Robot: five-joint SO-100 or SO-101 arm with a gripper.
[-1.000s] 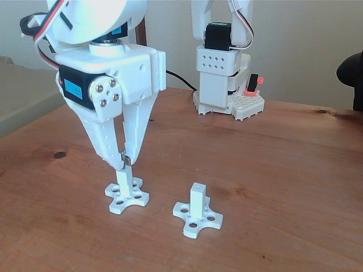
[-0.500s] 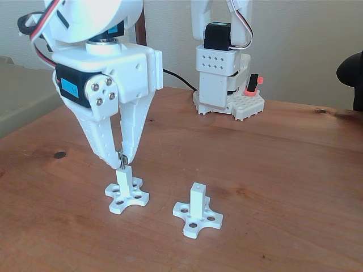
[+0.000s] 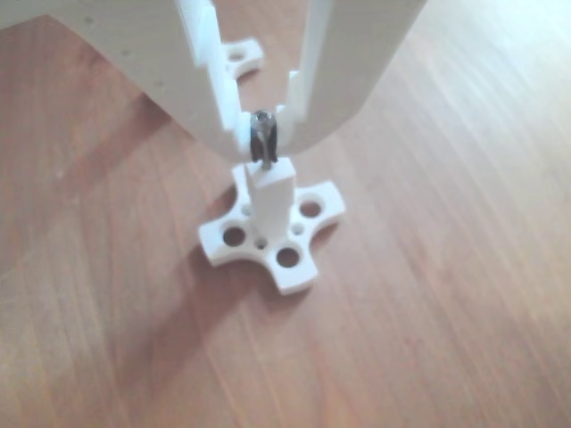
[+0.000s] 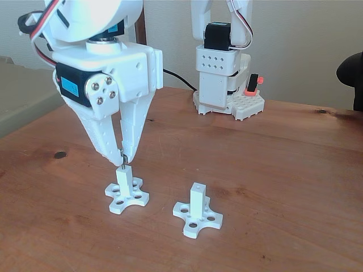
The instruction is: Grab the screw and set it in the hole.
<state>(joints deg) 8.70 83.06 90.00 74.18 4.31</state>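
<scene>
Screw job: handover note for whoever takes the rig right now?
Tool: shut on the screw, holding it just below the head, roughly upright.
Screw: directly above the left post in the fixed view, lower end at the post's top face; whether it has entered the hole cannot be told.
Second post: to the right, its top hole empty.
Done: screw just gripped, still upright at the left post.
Left: lift the screw clear, seat it in the second post's hole, open the tool, pull back.
</scene>
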